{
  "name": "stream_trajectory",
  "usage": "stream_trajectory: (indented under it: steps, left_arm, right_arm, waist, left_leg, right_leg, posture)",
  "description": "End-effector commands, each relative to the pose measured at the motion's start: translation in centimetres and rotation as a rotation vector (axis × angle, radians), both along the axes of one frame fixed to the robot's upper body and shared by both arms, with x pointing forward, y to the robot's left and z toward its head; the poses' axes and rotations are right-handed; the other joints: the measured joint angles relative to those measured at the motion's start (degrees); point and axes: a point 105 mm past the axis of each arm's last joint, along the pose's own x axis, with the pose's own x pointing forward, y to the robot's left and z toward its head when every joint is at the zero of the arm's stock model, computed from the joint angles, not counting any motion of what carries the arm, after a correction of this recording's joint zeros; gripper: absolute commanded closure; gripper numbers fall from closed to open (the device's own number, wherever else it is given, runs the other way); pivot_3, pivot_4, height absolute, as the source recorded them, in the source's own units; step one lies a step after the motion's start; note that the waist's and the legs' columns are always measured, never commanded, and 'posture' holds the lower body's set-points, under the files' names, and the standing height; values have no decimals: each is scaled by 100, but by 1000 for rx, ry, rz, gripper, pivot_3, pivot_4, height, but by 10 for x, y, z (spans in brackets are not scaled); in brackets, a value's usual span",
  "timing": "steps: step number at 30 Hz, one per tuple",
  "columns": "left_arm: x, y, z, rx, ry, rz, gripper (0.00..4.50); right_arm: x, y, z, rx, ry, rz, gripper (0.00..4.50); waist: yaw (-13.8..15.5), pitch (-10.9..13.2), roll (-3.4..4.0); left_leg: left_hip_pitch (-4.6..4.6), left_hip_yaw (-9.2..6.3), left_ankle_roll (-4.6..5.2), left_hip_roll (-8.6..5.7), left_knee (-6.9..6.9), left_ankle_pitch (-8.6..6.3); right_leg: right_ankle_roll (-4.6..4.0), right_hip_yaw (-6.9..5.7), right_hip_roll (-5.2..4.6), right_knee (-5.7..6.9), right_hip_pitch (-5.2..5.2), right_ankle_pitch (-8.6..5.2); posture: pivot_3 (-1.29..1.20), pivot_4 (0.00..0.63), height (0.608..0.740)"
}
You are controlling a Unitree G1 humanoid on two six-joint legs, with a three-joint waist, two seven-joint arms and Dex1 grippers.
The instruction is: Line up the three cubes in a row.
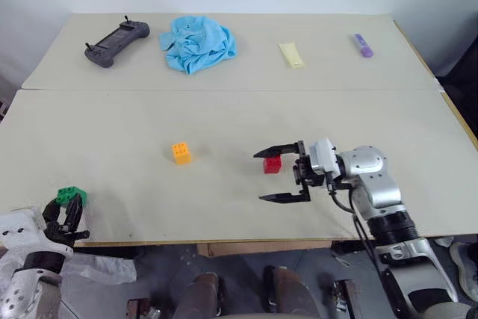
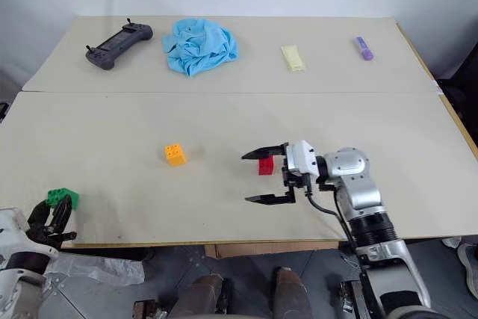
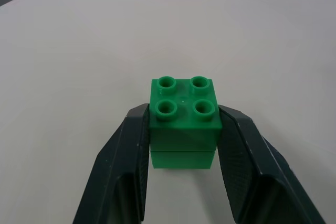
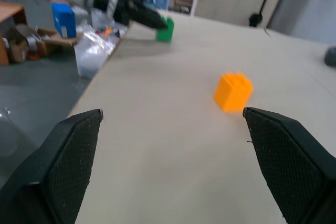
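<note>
The left claw (image 1: 66, 211) is clenching the green cube (image 3: 183, 121) between its fingers at the table's (image 1: 112, 125) near left corner. The right claw (image 1: 284, 175) is hanging released, its fingers spread wide and pointing left, with the red cube (image 1: 272, 163) sitting just by its far finger. The orange cube (image 1: 181, 153) is resting on the table between the other two, apart from both.

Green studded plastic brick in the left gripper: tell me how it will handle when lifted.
The green studded plastic brick looks rigid and probably light. The left gripper is shut on its flat sides, so it should sit squarely, though smooth plastic might slip.
</note>
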Motion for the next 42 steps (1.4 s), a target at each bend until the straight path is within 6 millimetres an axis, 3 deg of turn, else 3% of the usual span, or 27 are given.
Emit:
stream_trajectory:
  steps: [1, 4, 6, 7, 12, 15, 19, 24, 34, 42]
  left_arm:
    - [9, -32, 57, 192, -96, -287, 3031]
    - [29, -75, 84, 318, -67, -605, 3031]
    - [45, -115, 92, 397, -46, -881, 3031]
    - [49, -126, 93, 425, -34, -957, 3031]
    - [67, -183, 78, 517, 21, -1321, 3031]
    - [93, -214, 62, 522, 17, -1402, 3031]
    - [114, -217, 32, 598, 83, -1417, 3031]
    - [135, -227, 21, 617, 72, -1396, 3031]
    - [142, -240, 5, 583, 76, -1456, 3031]
    - [142, -236, -1, 605, 113, -1497, 3031]
  right_arm:
    - [6, -28, 9, -18, -23, -74, 0]
    - [12, -59, 5, -83, -14, -162, 0]
    - [15, -70, 6, -102, -33, -203, 0]
    - [16, -72, 7, -105, -42, -213, 0]
    - [16, -72, 8, -87, -60, -241, 0]
    - [7, -67, 10, -60, -73, -254, 0]
    - [-7, -64, 17, -6, -64, -294, 0]
    - [-22, -65, 21, 83, 1, -374, 0]
    - [-47, -65, 15, 90, 63, -438, 0]
    - [-47, -64, 13, 95, 65, -464, 0]
  waist:
    - [-3, 1, 1]
    - [67, 6, 14]
    - [99, 9, 23]
    - [82, 10, 29]
    - [-102, 13, 55]
    - [-78, 14, 55]
    - [-88, 15, 53]
    - [46, 18, 48]
    - [166, 20, 43]
    - [155, 21, 43]
  left_leg:
    - [2, -1, -1, 3, 0, 0]
    - [4, -10, -3, 1, 0, 1]
    - [10, -16, 2, -8, 1, 3]
    - [11, -15, 2, -10, 1, 3]
    - [2, -3, 1, -4, -17, 2]
    - [-10, 6, 0, -4, -9, 3]
    - [-8, 31, 1, -5, 1, 3]
    - [-9, 28, 0, 1, 20, 7]
    - [-10, 24, 7, -12, 27, 10]
    - [-8, 27, 11, -13, 27, 13]
  right_leg:
    - [-2, -1, 0, -2, 2, -1]
    - [-7, -12, -2, -2, 11, -3]
    - [-8, -17, -9, -2, 24, -2]
    - [-8, -18, -9, -6, 24, 1]
    - [-3, -27, 7, 11, 2, 5]
    - [-6, -84, 18, 41, -17, 3]
    - [-4, -90, 23, 50, -23, 3]
    - [1, -88, 16, 54, -18, 6]
    - [9, -90, 7, 54, -13, 10]
    - [11, -86, 10, 58, -13, 12]
  posture:
    - [0, 150, 740]
    - [0, 150, 740]
    - [0, 150, 740]
    - [0, 150, 740]
    - [0, 150, 740]
    - [0, 150, 740]
    - [0, 150, 740]
    - [0, 150, 740]
    - [0, 150, 740]
    - [0, 150, 740]
